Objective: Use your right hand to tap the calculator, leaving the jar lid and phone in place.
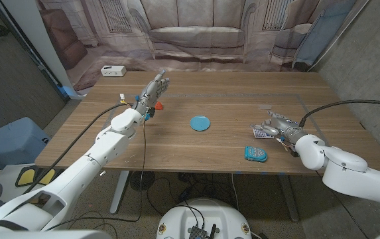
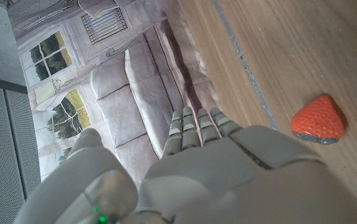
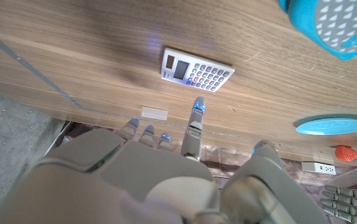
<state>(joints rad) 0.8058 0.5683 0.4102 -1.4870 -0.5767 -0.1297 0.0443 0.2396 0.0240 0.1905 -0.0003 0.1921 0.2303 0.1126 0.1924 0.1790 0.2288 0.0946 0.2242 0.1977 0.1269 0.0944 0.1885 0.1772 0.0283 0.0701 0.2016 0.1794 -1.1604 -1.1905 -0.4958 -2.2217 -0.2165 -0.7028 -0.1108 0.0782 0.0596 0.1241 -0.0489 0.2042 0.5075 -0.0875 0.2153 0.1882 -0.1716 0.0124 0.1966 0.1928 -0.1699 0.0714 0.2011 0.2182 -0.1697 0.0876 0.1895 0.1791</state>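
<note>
My glossy white arms, grey segmented left hand (image 1: pixel 155 89) and right hand (image 1: pixel 275 125), black cables, blue-lit fingertips (image 3: pixel 198 107).

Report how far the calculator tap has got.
Done: the right hand has been brought over the calculator, one finger extended toward it. In hand: the tap itself; the right wrist view shows a gap between fingertip and keys, so no contact yet. The jar lid and phone lie untouched on the table. Left: lower the finger, tap, withdraw.

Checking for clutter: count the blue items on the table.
2: the jar lid at the table's middle, and the phone near the front edge, beside the right hand. None seems hidden.
</note>
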